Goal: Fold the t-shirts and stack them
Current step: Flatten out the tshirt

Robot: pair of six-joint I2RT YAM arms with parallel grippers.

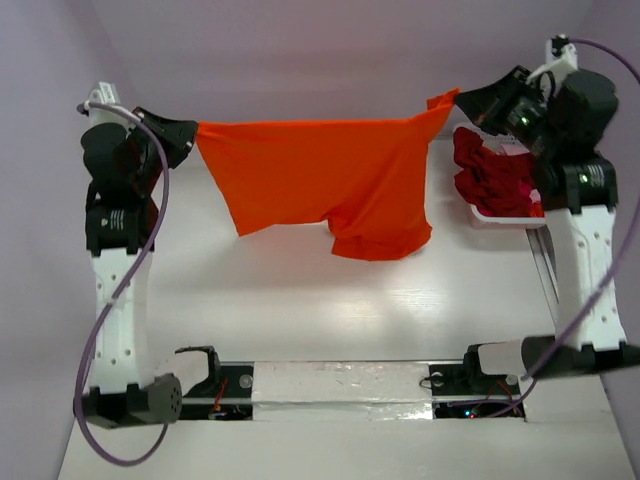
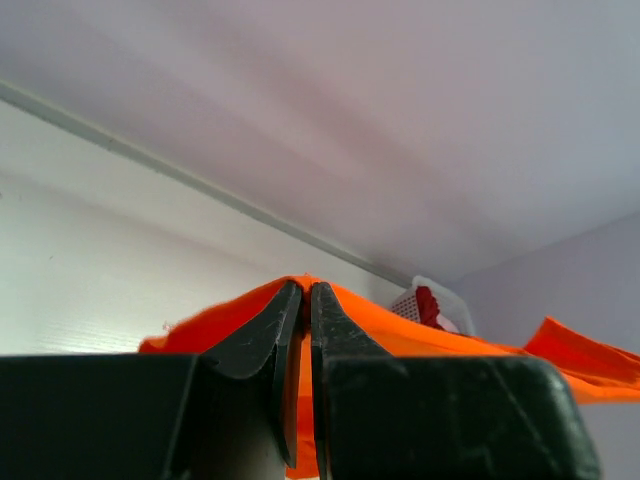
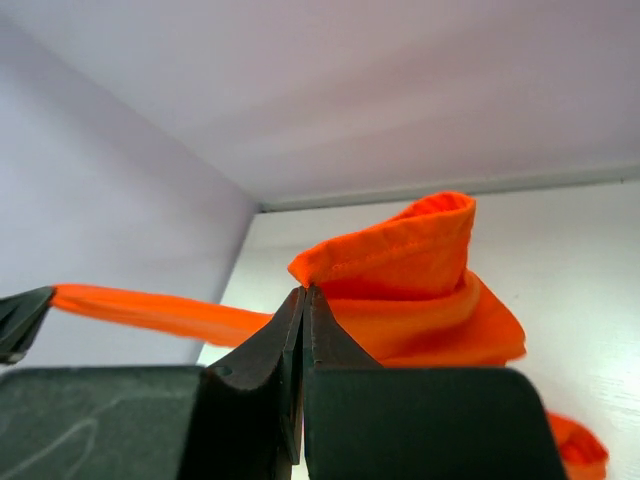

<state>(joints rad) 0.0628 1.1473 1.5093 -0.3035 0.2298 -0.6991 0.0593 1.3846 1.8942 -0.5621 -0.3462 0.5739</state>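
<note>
Closest to each wrist camera, the left gripper point(image 2: 303, 292) and the right gripper point(image 3: 303, 295) are each clamped tight on an edge of the orange t-shirt point(image 1: 320, 170). The shirt hangs stretched between them over the far half of the table point(image 1: 300, 320), with its long axis running left to right. Its top edge is taut and its lower part sags, bunched toward the right. Neither arm is nearer, so laying it flat likely needs both to lower together. Dark red t-shirts point(image 1: 490, 175) are heaped in the white basket point(image 1: 500, 217) beside the right arm.
</note>
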